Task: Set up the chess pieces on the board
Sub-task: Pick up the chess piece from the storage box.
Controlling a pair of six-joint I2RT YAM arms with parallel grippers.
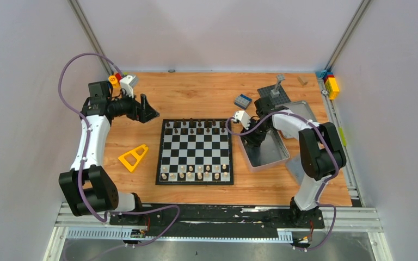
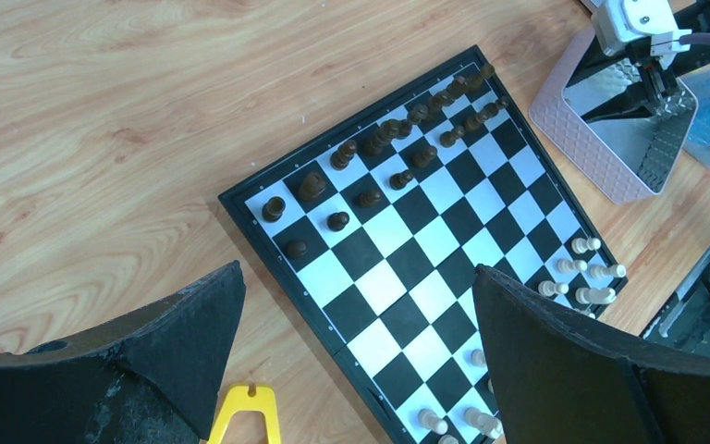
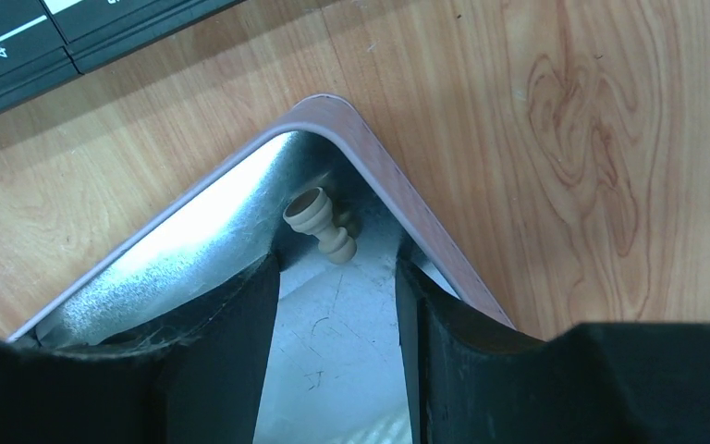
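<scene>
Black-and-white chequered board (image 1: 195,152) nearly set; my right gripper (image 3: 337,273), jaws spread and empty, faces a pale wooden pawn (image 3: 319,220) just ahead.

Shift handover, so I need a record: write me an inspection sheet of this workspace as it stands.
Surface: wooden table, nothing spilled.
Job's things: chessboard lies flat at centre; dark pieces on its far rows, pale pieces on its near rows; stray pale piece lies on its side in a corner of the metal tin.
Clutter: yellow triangular frame left of the board; blue brick and grey studded plate beyond the tin; coloured bricks at the far corners.
Tools: left tool open, empty, near the board's far left corner; right tool open inside the tin, just short of the stray piece.
Cables: purple cables loop along both arms.
Surroundings: pale walls; metal rails around the table; grey tray and bluish container by the tin.
</scene>
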